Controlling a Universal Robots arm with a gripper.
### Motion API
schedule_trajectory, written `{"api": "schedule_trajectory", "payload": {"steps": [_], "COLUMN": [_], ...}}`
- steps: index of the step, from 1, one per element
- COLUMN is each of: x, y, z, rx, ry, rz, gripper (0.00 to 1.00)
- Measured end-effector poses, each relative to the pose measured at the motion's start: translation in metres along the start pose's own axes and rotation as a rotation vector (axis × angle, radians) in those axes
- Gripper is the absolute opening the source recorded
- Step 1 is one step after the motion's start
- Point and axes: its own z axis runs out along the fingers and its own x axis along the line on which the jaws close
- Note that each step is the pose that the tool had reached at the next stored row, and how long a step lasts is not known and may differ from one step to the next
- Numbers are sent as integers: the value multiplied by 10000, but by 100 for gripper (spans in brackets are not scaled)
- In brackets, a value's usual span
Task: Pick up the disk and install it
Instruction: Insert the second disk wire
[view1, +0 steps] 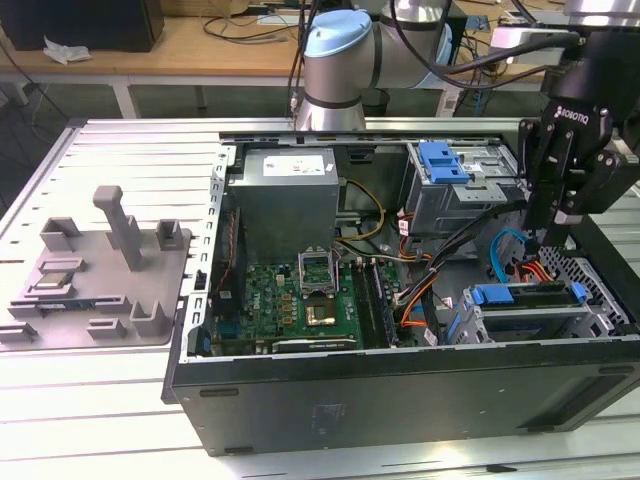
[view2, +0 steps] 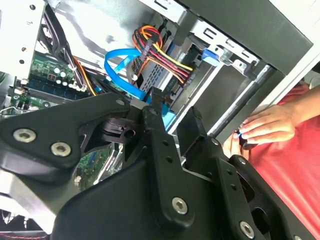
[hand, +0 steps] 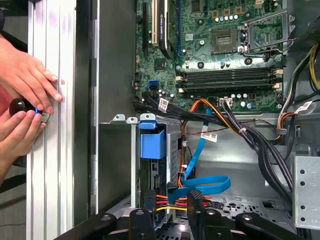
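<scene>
Hovering inside the open computer case (view1: 400, 390), the gripper (view1: 548, 232) hangs with its black fingers (hand: 196, 210) parted and holding nothing, just above the drive cage at the exterior view's right; the disk (view1: 525, 305) sits slotted in that cage behind its blue rail, near red-yellow power wires (hand: 172, 200) and a blue data cable (hand: 202, 182)

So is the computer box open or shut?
Open. The computer case has no side cover on, so the green motherboard, cables and power supply show inside.
</scene>
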Motion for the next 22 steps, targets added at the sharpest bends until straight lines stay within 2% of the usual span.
{"api": "schedule_trajectory", "payload": {"steps": [2,7,15,22], "x": [52,54,-4,-17], "y": [0,3,3,13], "z": [17,19,41,78], "rx": [0,1,1,17], "ry": [-37,-48,-52,-52], "rz": [-2,-2,-2,3], "gripper": [40,40,40,40]}}
